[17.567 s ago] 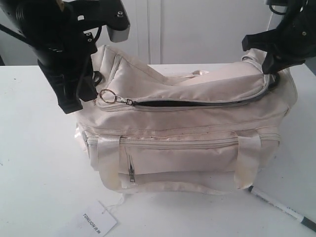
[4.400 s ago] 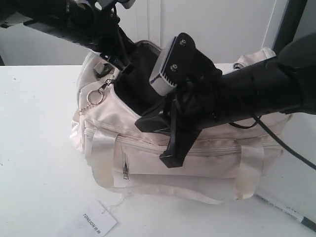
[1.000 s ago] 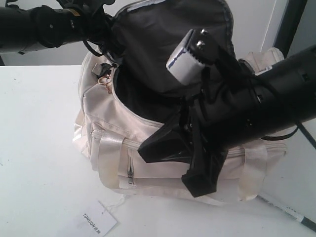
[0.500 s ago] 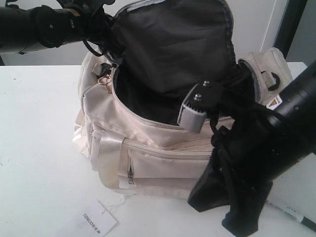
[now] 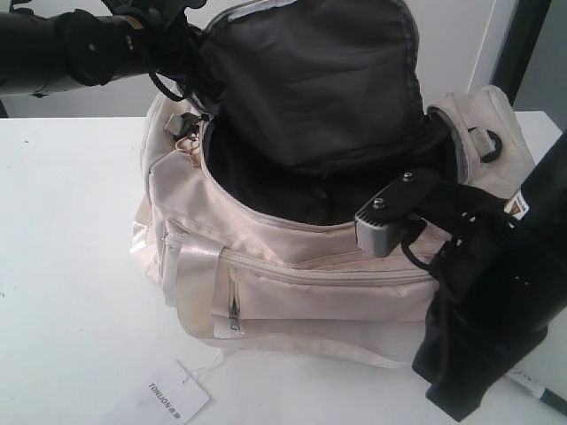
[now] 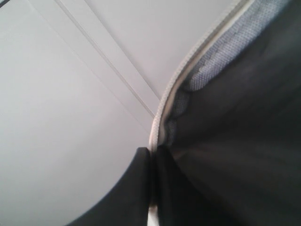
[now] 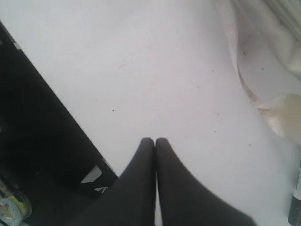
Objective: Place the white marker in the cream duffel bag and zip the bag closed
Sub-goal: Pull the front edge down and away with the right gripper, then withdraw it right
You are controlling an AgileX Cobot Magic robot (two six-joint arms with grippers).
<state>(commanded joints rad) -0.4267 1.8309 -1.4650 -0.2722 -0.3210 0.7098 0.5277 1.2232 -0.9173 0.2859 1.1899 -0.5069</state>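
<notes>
Left pincer [image 6: 151,151] grips the upturned flap edge of the cream duffel bag [image 5: 301,292], which gapes open. Right pincer [image 7: 154,141], clenched on nothing, hangs over the worktop [image 5: 71,266] near the white marker [image 5: 534,387] lying by the bag's right front corner.

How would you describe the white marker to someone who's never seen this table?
Find the big cream duffel bag standing open on the white table. In front of its right end, partly hidden by the black robot arm, lies the white marker: a thin white stick with a dark tip, unlike the flat printed paper tag.
</notes>
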